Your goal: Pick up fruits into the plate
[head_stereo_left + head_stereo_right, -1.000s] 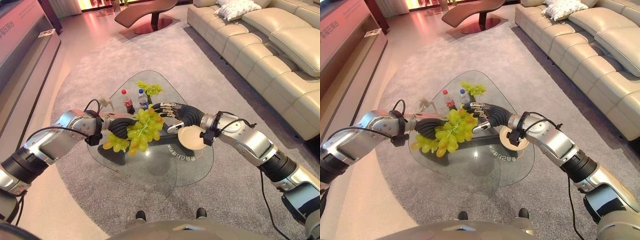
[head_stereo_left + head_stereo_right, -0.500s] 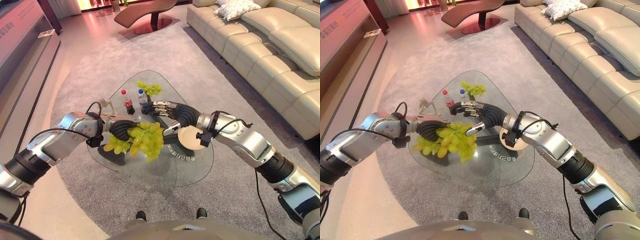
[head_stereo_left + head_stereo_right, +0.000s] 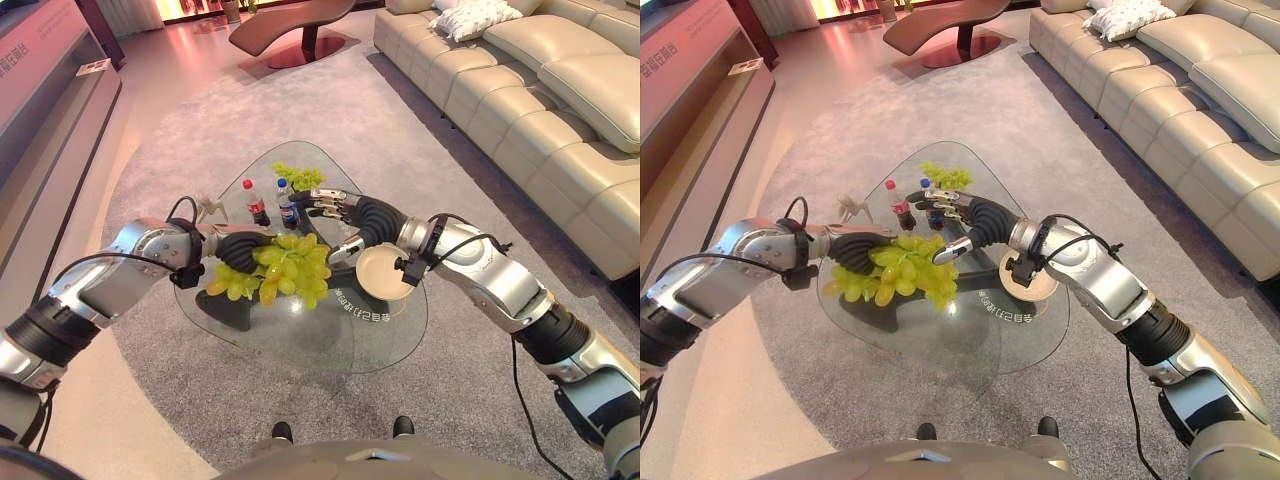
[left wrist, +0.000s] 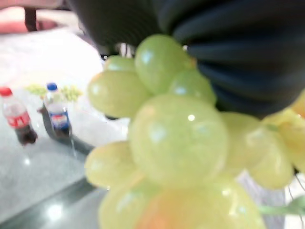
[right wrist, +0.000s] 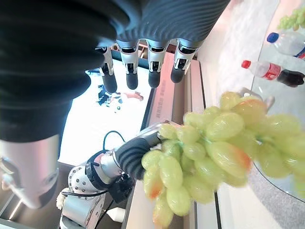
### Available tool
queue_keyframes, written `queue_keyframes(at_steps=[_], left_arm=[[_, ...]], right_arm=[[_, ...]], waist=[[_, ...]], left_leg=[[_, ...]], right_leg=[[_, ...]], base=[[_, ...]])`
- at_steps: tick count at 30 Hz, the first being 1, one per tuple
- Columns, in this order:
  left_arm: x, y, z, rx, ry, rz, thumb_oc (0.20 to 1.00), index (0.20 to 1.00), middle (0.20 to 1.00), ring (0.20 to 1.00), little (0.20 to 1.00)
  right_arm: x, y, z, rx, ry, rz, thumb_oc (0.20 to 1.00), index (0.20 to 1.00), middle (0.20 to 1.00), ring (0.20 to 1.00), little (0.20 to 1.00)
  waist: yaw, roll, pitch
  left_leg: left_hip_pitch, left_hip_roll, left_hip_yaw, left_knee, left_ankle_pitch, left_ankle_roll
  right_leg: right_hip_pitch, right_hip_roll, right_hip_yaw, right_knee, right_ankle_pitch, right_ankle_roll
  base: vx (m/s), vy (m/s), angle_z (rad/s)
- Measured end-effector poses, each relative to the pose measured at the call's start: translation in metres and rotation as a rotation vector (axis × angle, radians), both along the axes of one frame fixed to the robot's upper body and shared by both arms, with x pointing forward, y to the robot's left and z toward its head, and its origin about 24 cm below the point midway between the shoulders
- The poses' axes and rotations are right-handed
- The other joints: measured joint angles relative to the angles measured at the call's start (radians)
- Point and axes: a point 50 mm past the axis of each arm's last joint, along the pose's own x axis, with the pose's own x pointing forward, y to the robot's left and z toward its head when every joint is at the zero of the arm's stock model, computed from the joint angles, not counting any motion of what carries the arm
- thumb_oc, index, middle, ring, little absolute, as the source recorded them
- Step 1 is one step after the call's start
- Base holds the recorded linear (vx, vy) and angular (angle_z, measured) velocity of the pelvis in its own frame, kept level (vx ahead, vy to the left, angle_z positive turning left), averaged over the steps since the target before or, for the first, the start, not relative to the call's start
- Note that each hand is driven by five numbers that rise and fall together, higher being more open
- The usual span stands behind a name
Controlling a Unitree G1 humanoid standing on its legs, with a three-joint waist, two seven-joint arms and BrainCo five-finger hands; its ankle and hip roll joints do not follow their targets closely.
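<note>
Over the table (image 3: 300, 335), grapes (image 3: 285, 268) about as high as before.

Living room setup, lit w/ warm pinkish light up at the far end where the floor (image 3: 190, 50) is glossy. Big round grey rug (image 3: 420, 150) covers most of the middle, short pile. Cream leather sectional sofa (image 3: 540, 110) runs along the right side, w/ a white patterned cushion (image 3: 478, 17) on its far end. Dark brown curvy bench/lounger (image 3: 290, 22) sits beyond the rug. Left side has a long low cabinet (image 3: 50, 90) w/ a reddish front panel & a recessed shelf under it. Clear glass coffee table (image 3: 385, 335) on a dark base, rounded-triangle shape, in the middle of the rug.
</note>
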Motion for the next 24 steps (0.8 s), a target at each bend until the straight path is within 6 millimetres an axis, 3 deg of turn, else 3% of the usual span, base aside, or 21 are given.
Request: queue_keyframes(at_steps=[3,14,24], left_arm=[[0.003,0.003,0.012,-0.038,-0.073,0.017,0.2,0.2,0.2,0.2,0.2],[0.002,0.001,0.016,-0.069,-0.109,-0.003,0.2,0.2,0.2,0.2,0.2],[0.003,-0.009,0.006,-0.192,0.065,0.005,0.2,0.2,0.2,0.2,0.2]], right_arm=[[-0.002,-0.002,-0.007,0.004,0.052,0.005,1.0,1.0,1.0,1.0,1.0],[-0.003,-0.003,-0.017,0.026,0.17,0.001,1.0,1.0,1.0,1.0,1.0],[-0.004,0.003,-0.029,0.058,0.246,0.01,1.0,1.0,1.0,1.0,1.0]], waist=[[0.001,0.0,0.0],[0.003,0.0,0.0],[0.002,-0.002,-0.005]], left_leg=[[0.0,0.0,-0.001,0.0,0.0,0.0],[-0.001,0.0,-0.003,0.0,0.0,0.0],[-0.001,0.0,-0.004,0.0,0.0,0.0]], right_leg=[[0.001,0.0,-0.002,0.0,0.0,0.0],[0.001,0.0,-0.003,0.0,0.0,0.0],[0.002,0.0,-0.003,0.0,0.0,0.0]], base=[[0.0,0.0,0.0],[0.0,0.0,0.0],[0.0,0.0,0.0]])
